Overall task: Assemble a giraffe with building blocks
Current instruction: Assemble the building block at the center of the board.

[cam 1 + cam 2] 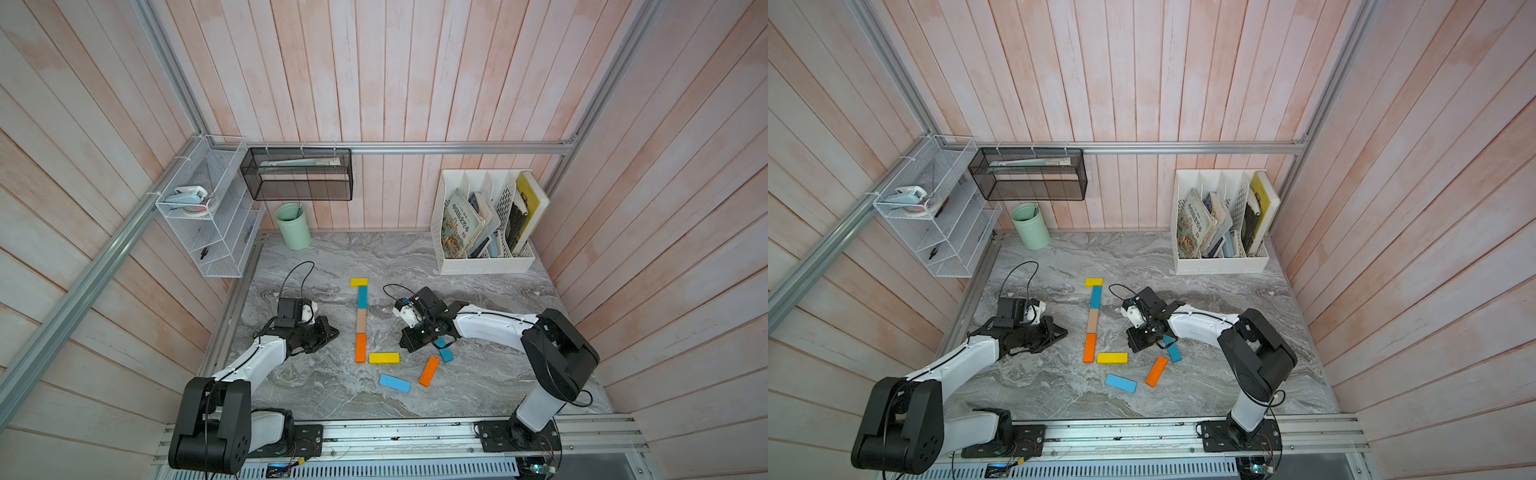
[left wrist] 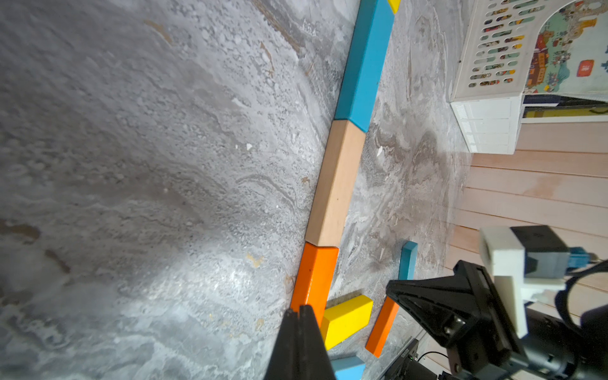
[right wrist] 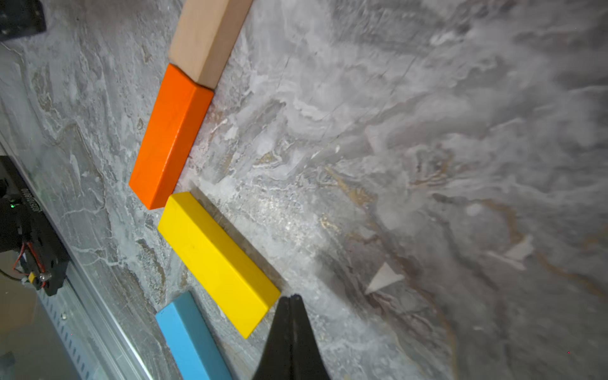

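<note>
neck line (image 1: 361, 320) lies between my left gripper (image 2: 299, 309) and right gripper (image 3: 291, 298); body block (image 3: 218, 263) just beside right tip, loose blocks (image 1: 395, 383) near it.

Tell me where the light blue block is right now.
In both top views the light blue block lies flat on the table, just nearer the front rail than the yellow body block, with the tilted orange block on its right.

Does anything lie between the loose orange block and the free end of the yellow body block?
No block does: bare table separates the loose orange block from the yellow body block. Only the shut right gripper sits at that free end. The loose teal block lies past the orange one, outside the gap.
</note>
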`<state>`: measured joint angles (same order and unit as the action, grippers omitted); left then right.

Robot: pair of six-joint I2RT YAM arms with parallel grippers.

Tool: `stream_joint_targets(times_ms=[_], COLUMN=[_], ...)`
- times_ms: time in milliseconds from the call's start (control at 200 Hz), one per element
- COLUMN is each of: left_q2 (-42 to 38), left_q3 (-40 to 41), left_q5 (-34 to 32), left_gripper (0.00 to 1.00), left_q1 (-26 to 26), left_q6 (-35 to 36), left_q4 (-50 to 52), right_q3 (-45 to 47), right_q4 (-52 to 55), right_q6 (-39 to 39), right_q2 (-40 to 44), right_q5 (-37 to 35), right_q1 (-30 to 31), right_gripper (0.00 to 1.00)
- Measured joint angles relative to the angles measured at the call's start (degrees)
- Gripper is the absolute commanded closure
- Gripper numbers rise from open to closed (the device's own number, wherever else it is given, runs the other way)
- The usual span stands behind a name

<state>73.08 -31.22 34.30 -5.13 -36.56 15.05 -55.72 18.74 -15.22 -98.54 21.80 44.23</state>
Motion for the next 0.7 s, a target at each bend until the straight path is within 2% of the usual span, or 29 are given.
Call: stream_joint_targets(times_ms=[700], left_q2=[0.0], left_q3=[0.0], left_q5=[0.0], left_gripper=[1.00], left_q1=[0.0], left_q6=[0.2], left_q4=[0.2], right_q3=[4.1], right_q4=[-2.4], right_q6=[-4.0], right_q2=[-0.1], right_q5=[0.2], right_q1=[3.6], right_gripper=[1.00])
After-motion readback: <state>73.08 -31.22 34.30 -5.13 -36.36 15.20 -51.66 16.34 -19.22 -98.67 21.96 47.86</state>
